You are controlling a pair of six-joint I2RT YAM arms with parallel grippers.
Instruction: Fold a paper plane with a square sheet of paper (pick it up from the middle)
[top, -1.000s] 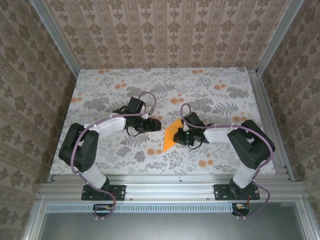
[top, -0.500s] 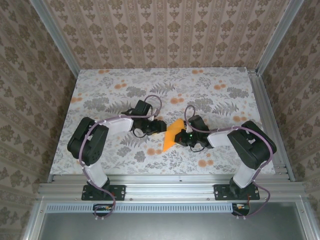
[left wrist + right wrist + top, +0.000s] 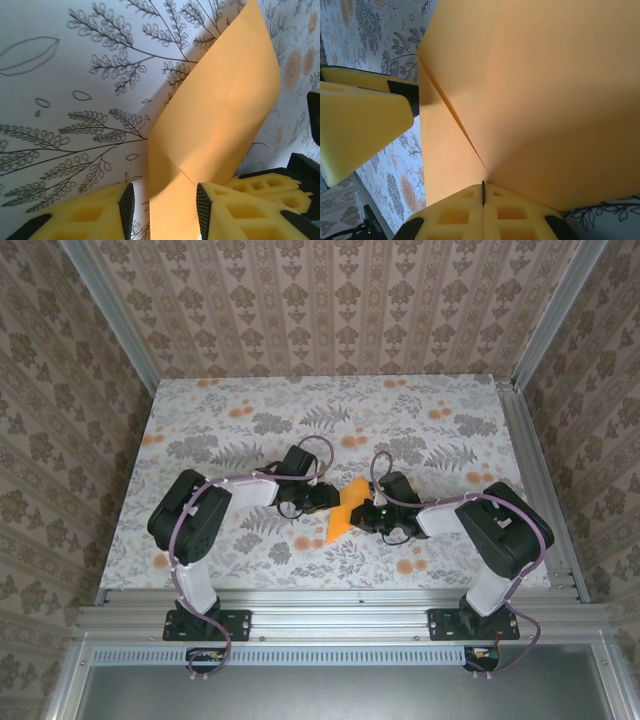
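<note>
Top view: bench [image 3: 200,420] with floral print, arms reaching in from 6 o'clock.

Left gripper [image 3: 324,498] sits at the 9 o'clock edge of the orange sheet [image 3: 343,512]. The sheet is creased into a narrow slanted strip near bench centre, running from 1 o'clock down to 7 o'clock.

Left wrist view: the gripper is spread, with the sheet's lower corner [image 3: 220,120] standing between its yellow fingers [image 3: 240,207]. The right-hand pad touches the paper; a gap shows on the other side.

Right gripper [image 3: 368,514] is at the sheet's 3 o'clock edge. In its wrist view the fingers [image 3: 450,217] are pressed together, pinching the sheet [image 3: 555,100] at a fold, with a crease running up toward 11 o'clock.
</note>
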